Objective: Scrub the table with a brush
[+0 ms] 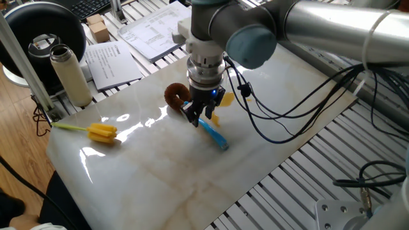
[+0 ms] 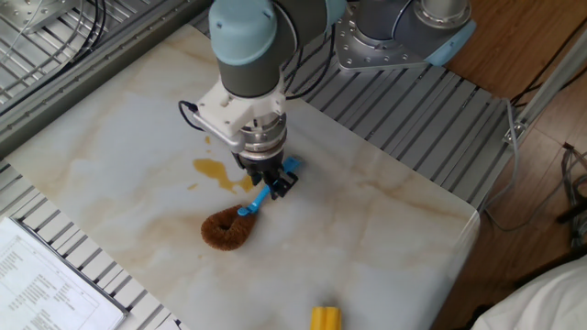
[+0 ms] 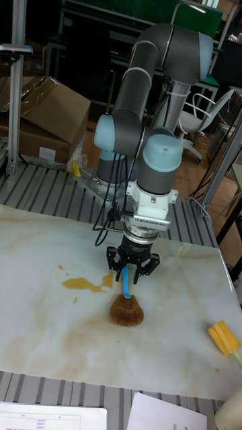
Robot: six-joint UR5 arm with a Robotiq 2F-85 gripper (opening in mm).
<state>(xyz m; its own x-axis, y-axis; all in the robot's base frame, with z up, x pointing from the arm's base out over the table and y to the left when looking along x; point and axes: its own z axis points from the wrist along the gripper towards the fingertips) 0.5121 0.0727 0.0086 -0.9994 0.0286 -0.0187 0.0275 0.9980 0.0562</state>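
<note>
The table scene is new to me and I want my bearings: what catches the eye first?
The claw hangs over the brush, its fingers straddling the blue handle in mid-table. Beside it an amber stain spreads on the pale table. A yellow sponge brush lies alone near one table end.
</note>
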